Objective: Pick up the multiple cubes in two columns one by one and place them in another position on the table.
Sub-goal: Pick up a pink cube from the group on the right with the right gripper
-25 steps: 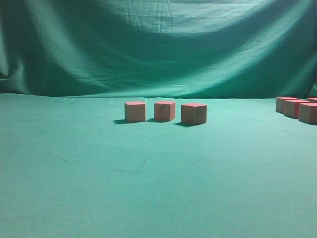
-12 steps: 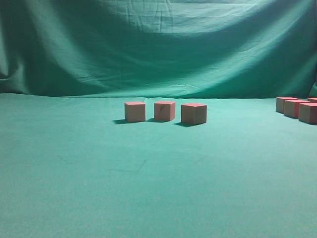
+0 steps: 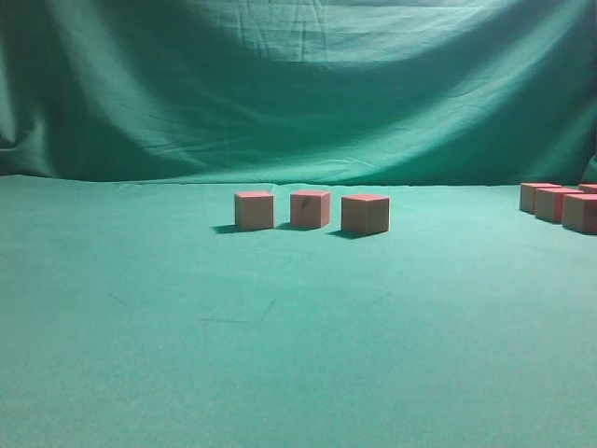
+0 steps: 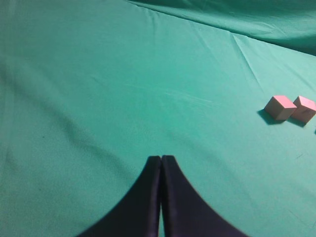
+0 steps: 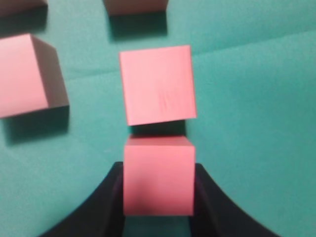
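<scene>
In the right wrist view my right gripper point(image 5: 158, 169) is shut on one of the cubes point(image 5: 158, 175), its black fingers pressed against both sides. Another cube point(image 5: 158, 84) sits just ahead of it, almost touching. A third cube point(image 5: 29, 74) lies to the left, and more are cut off at the top edge. Three cubes point(image 3: 311, 208) stand in a row mid-table in the exterior view, and several more point(image 3: 560, 203) sit at the right edge. My left gripper point(image 4: 161, 159) is shut and empty over bare green cloth, with two cubes point(image 4: 280, 107) far off to its right. Neither arm shows in the exterior view.
The table point(image 3: 280, 355) is covered in slightly creased green cloth. A draped green curtain point(image 3: 298, 84) closes off the back.
</scene>
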Controlling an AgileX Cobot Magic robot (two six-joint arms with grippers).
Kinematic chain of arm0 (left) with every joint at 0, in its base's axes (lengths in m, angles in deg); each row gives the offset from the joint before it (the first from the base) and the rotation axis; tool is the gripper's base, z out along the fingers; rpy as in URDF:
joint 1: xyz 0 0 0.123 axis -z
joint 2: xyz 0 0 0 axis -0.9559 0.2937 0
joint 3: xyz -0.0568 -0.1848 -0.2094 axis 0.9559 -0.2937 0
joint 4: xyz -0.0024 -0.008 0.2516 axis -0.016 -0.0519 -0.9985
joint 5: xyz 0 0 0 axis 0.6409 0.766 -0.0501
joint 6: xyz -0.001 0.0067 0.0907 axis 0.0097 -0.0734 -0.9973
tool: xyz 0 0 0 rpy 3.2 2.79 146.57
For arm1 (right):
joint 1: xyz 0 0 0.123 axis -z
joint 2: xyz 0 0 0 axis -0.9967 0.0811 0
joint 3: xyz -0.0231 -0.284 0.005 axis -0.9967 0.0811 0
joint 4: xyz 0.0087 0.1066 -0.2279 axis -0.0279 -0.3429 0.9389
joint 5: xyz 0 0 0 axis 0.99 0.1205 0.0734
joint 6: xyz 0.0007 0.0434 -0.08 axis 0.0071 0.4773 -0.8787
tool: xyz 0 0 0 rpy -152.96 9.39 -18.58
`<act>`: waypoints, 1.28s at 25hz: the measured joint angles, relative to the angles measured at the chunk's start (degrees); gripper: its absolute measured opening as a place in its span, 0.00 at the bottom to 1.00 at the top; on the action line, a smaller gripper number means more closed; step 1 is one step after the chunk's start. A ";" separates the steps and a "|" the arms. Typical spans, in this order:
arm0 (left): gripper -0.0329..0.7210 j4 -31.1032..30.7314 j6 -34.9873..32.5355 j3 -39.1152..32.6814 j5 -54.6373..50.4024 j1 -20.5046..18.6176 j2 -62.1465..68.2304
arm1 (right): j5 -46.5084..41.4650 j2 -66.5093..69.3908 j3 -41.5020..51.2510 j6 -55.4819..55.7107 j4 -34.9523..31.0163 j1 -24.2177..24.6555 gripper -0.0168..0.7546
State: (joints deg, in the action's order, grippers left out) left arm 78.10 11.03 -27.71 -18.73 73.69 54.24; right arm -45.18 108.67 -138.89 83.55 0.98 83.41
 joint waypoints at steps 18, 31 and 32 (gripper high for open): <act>0.04 0.00 0.00 0.00 0.00 0.00 0.00 | -16.45 -11.46 -3.35 -23.69 -28.85 -14.77 0.36; 0.04 0.00 0.00 0.00 0.00 0.00 0.00 | -16.65 0.76 -24.19 -19.31 -33.99 -36.42 0.36; 0.04 0.00 0.00 0.00 0.00 0.00 0.00 | -17.27 2.43 -26.43 -17.33 -33.99 -36.67 0.36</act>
State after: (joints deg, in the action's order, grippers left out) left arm 78.10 11.03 -27.71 -18.73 73.69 54.24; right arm -62.46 111.10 -165.31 66.22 -33.01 46.74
